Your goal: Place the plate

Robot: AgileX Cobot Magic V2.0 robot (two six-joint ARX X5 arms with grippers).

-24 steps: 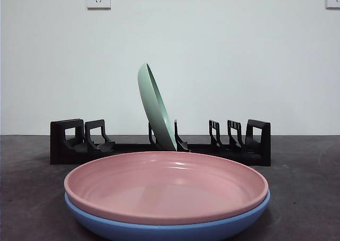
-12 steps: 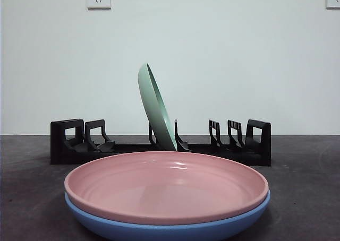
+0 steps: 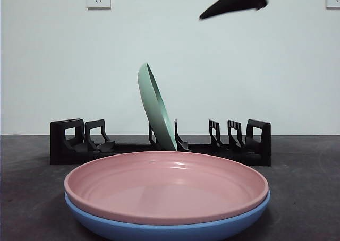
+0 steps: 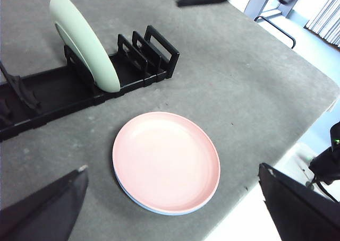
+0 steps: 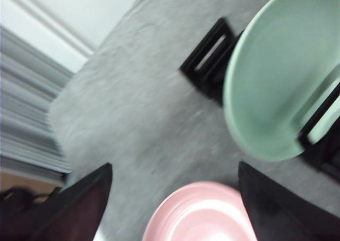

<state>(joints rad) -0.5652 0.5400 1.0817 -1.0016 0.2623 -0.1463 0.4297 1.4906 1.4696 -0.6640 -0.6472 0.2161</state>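
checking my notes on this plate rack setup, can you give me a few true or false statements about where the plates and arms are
1. The green plate stands tilted in the black rack. True.
2. The pink plate lies under the blue plate. False: the pink plate rests on top of the blue one.
3. The right pincer is open above the stacked plates, holding nothing. True.
4. The left pincer is shut on the green plate. False: it is open and empty, high above the table.
5. Every slot of the rack holds a plate. False: only the green plate is in it; the slots on both sides are bare.
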